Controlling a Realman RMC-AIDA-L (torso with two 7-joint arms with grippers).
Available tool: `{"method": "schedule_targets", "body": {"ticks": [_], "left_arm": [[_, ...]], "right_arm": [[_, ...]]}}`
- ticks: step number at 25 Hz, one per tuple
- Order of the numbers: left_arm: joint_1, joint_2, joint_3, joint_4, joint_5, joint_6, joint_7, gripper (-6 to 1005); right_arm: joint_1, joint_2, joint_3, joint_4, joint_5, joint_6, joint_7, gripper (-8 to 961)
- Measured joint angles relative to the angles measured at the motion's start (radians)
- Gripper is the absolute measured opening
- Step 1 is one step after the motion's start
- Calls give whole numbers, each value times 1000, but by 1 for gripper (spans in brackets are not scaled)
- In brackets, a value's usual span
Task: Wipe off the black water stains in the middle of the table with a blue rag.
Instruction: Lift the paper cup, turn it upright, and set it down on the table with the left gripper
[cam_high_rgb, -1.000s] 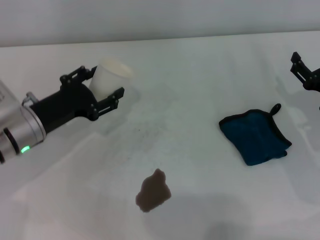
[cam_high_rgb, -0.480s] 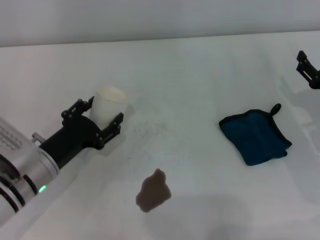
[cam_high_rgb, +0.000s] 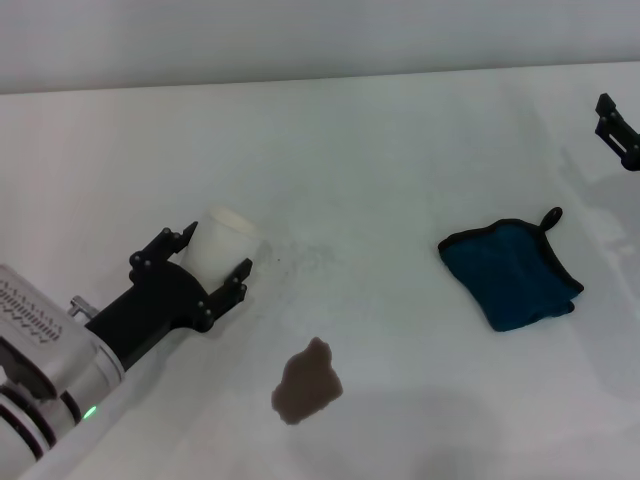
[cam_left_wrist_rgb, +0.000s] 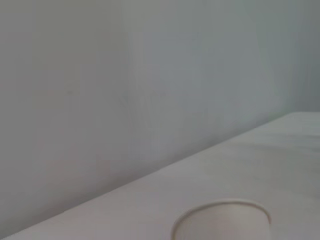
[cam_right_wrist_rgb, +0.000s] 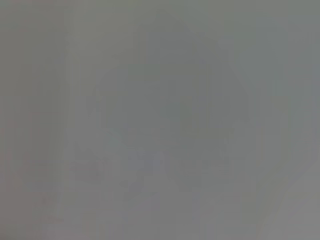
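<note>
The black water stain (cam_high_rgb: 307, 381) is a small dark brownish blotch on the white table (cam_high_rgb: 380, 150), near the front middle. The blue rag (cam_high_rgb: 512, 274) lies flat to its right and farther back, with its black loop at the far corner. My left gripper (cam_high_rgb: 216, 250) is at the left, behind and left of the stain, shut on a white paper cup (cam_high_rgb: 225, 232). The cup's rim also shows in the left wrist view (cam_left_wrist_rgb: 220, 220). My right gripper (cam_high_rgb: 621, 130) shows only partly at the right edge, beyond the rag and apart from it.
The table's far edge meets a plain grey wall (cam_high_rgb: 320, 40). Faint grey scuffs (cam_high_rgb: 300, 262) mark the table just right of the cup. The right wrist view shows only a blank grey field.
My left gripper has carried the white cup toward the front and lower, close to the table. My right gripper has drawn a little farther toward the right edge.
</note>
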Motion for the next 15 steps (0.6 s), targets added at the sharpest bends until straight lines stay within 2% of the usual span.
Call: {"method": "schedule_targets", "body": {"ticks": [15], "left_arm": [[27,1,0,15,23,0,72,757]], "right_arm": [[2,0,0,-4,0,-6,0,852]]}}
